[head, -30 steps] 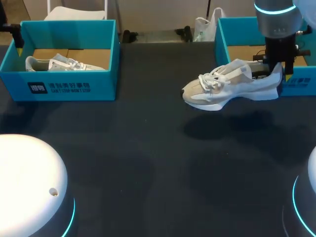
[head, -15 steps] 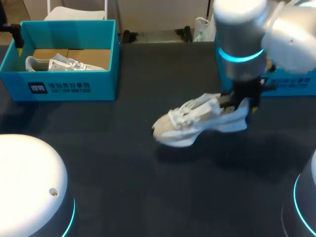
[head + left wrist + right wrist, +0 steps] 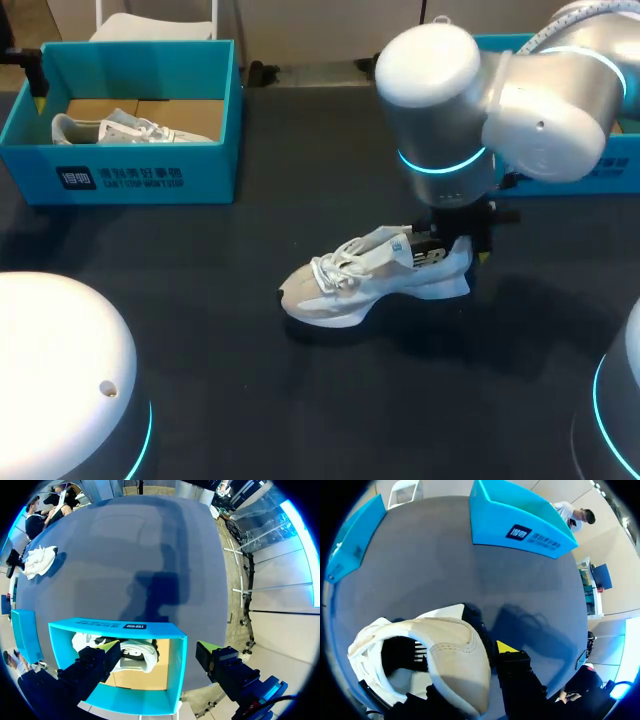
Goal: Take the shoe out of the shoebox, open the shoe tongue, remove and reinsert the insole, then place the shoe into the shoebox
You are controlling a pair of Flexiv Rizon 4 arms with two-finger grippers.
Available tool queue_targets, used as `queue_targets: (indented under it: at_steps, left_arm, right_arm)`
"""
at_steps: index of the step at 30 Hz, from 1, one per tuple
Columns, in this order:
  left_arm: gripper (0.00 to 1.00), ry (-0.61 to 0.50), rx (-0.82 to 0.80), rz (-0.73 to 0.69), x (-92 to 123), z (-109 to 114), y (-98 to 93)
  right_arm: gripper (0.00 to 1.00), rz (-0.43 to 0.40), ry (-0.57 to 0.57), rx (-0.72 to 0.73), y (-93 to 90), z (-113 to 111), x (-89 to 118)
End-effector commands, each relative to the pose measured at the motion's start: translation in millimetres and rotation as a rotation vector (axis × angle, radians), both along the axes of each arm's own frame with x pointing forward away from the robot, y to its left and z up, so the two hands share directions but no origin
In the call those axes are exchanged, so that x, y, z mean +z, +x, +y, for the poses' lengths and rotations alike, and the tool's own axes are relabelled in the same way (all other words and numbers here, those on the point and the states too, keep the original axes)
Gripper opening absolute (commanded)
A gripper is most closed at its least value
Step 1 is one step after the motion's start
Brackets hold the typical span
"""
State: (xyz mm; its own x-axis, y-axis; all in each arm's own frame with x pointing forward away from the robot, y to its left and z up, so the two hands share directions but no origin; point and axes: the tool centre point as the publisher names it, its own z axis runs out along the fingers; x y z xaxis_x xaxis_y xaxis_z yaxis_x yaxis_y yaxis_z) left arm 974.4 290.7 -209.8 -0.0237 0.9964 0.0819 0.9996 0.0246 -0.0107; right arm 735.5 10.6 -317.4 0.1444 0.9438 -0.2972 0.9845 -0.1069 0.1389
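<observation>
- Shoe [image 3: 372, 280], a white and beige trainer, hangs near the middle of the dark table [image 3: 200, 300] in the head view. Its toe points to 8 o'clock and its heel to 3 o'clock. The sole is down, a little above the table surface.
- At 10 o'clock from the shoe, well apart from it, stands the left shoebox [image 3: 130, 178]. It is teal and open-topped, and a second shoe [image 3: 130, 128] lies inside it.
- The left gripper [image 3: 156, 647] hangs over that box with its fingers [image 3: 107, 647] spread wide. They touch nothing, and the second shoe shows in the box ahead of them, between the two tips.
- At the shoe's 3 o'clock end, the right gripper [image 3: 452, 248] comes down at a slant onto the heel. The right arm [image 3: 500, 100] rises from it toward 1 o'clock.
- In the right wrist view the right gripper [image 3: 465, 655] clamps the heel wall of the shoe [image 3: 445, 650]. One finger is inside the opening and the yellow-tipped one is against the outside.
- At 2 o'clock from the shoe, the right shoebox [image 3: 610, 160] is teal too, and the arm hides most of it.
</observation>
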Motion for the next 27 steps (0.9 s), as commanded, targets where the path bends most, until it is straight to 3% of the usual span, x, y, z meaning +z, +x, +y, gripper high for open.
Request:
queue_targets:
  at_steps: [1,9,27]
  left_arm:
    - [1.00,0.003,0.000,-0.003,0.3,-0.2,-1.4]
    - [1.00,0.003,0.000,-0.003,0.3,-0.2,-1.4]
    - [1.00,0.003,0.000,-0.003,0.3,-0.2,-1.4]
  right_arm:
    - [0.00,0.000,0.002,0.000,0.4,0.8,0.4]
    - [0.00,0.002,0.010,-0.017,-30.1,23.3,-26.4]
    - [0.00,0.013,0.044,-0.009,-40.3,55.2,-44.2]
